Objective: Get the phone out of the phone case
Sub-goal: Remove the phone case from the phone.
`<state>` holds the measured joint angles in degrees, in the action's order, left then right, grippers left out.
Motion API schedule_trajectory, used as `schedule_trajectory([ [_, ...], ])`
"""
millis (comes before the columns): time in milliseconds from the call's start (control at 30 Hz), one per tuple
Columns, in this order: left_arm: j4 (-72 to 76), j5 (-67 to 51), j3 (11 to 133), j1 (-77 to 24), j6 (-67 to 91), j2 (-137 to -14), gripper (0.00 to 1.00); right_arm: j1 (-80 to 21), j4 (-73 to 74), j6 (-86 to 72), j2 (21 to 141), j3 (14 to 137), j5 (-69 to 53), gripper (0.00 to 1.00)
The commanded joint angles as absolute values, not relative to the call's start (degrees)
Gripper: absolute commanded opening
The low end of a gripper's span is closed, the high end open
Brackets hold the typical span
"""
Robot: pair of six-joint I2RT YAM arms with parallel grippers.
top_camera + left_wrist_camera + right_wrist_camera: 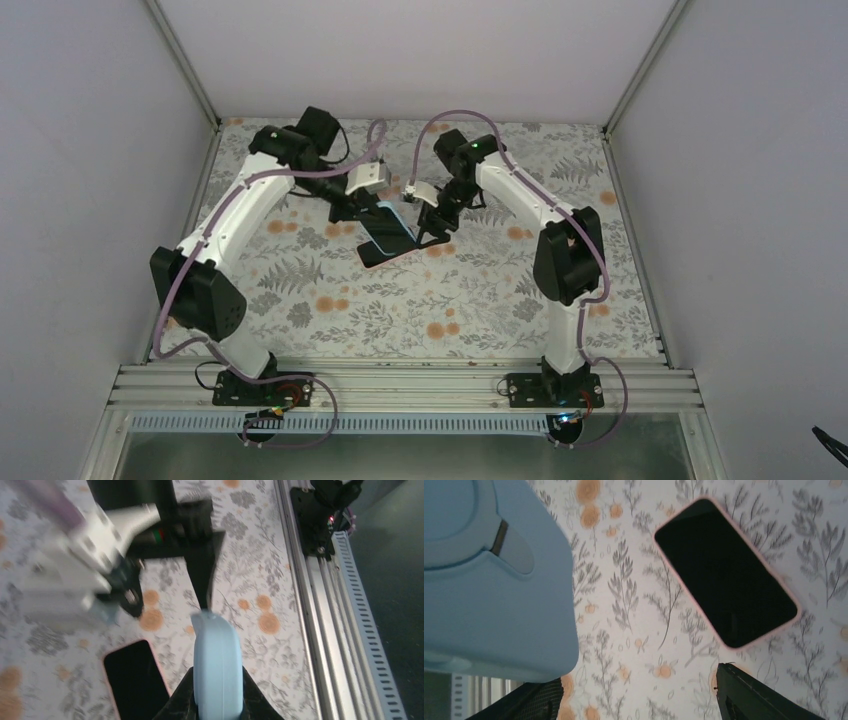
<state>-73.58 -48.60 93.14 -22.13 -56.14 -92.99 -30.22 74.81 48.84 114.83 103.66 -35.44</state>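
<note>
My left gripper [383, 213] is shut on a light blue phone case [397, 222] and holds it above the table. In the left wrist view the case [217, 660] stands edge-on between my fingers [257, 700]. The phone [385, 252], with a black screen and a pink rim, lies flat on the table just below the case; it also shows in the left wrist view [132, 677] and the right wrist view [724, 572]. My right gripper [432, 228] is open and empty, hovering beside the case [489, 580], its fingers [764, 695] wide apart over the table.
The flower-patterned table mat [480, 290] spreads around the phone. An aluminium rail [400, 385] runs along the near edge and shows in the left wrist view [320, 605]. White walls close off the left, right and back.
</note>
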Motion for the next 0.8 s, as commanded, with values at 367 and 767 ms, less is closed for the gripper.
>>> schedule_trajectory([
  [367,-77.74,-66.64,106.94,-20.95,-55.78,-98.44,0.02,-31.75,36.74,30.64,105.80,97.25,-39.30,0.80],
  [767,-77.74,-74.31,104.35,-13.87,-57.96,-97.59,0.02,-30.08,32.78,27.81,104.04,95.80,-41.73,0.82],
])
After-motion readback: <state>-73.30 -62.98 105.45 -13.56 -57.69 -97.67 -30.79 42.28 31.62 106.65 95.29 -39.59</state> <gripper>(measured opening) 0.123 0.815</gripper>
